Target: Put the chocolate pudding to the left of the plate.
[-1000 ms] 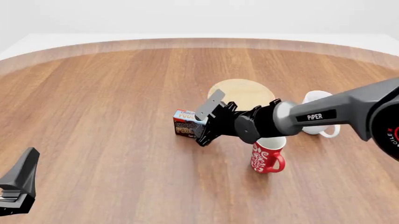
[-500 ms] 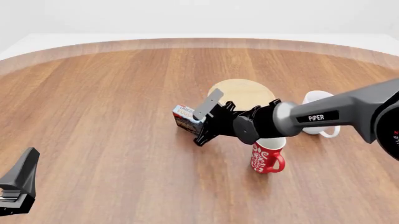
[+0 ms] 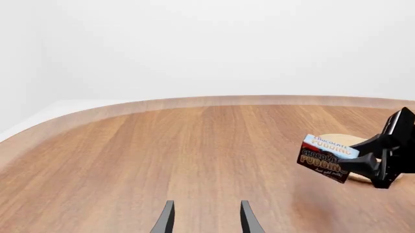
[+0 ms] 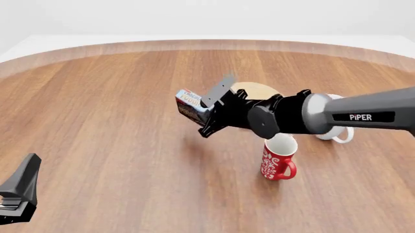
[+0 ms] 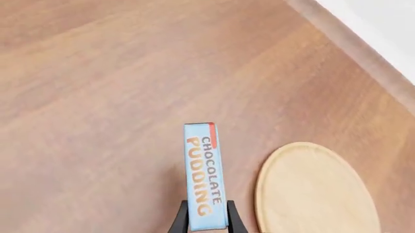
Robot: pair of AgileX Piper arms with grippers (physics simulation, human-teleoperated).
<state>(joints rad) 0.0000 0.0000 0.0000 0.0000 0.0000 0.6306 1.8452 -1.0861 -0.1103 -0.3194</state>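
My right gripper is shut on the chocolate pudding, a dark-brown box with a light-blue top, and holds it tilted above the table, left of the plate. The right wrist view shows the box between the fingers with the tan wooden plate beside it. The left wrist view shows the lifted box in front of the plate. My left gripper is open and empty low at the near left of the table.
A red patterned mug stands below the right arm, near the plate's front. A white mug stands to the right, mostly hidden behind the arm. The round wooden table spreads wide on the left side.
My right gripper has lifted the pudding box off the table and carried it up and slightly back; the box now hangs tilted. The left arm has not moved.
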